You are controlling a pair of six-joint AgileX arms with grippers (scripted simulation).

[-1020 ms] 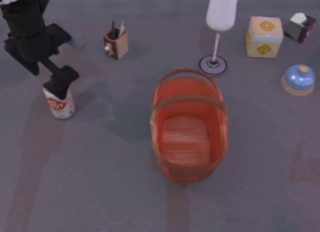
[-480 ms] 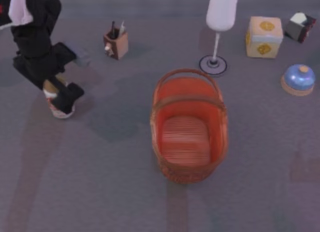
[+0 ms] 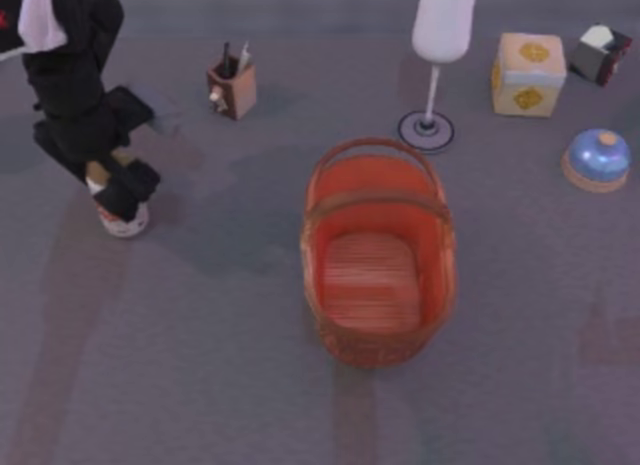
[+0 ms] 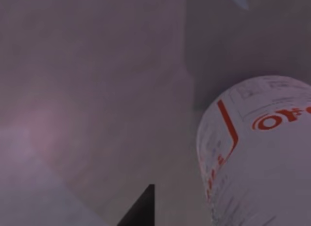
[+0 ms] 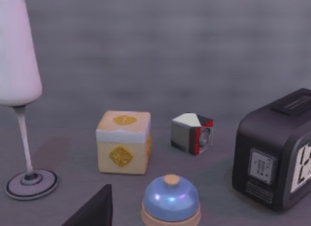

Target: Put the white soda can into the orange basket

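The white soda can (image 3: pixel 125 222) with red lettering stands at the table's left, mostly covered from above by my left gripper (image 3: pixel 120 190). In the left wrist view the can (image 4: pixel 262 158) is close up at the lower right. One dark finger (image 4: pixel 143 209) stands beside it with a gap between them, so the gripper is open around the can. The orange basket (image 3: pixel 372 280) sits in the middle of the table, well to the right of the can, and holds nothing. My right arm is out of the top view; its finger (image 5: pixel 97 209) shows, parked near the back right.
A brown pen holder (image 3: pixel 232 88) stands behind the can. A tall white wine glass (image 3: pixel 437 25), a cream box (image 3: pixel 528 73), a small cube (image 3: pixel 600 53) and a blue bell (image 3: pixel 596 158) stand at the back right. A black clock (image 5: pixel 277 158) is by the bell.
My left gripper has come down over the can and now hides most of it. The basket and the other objects have not moved.
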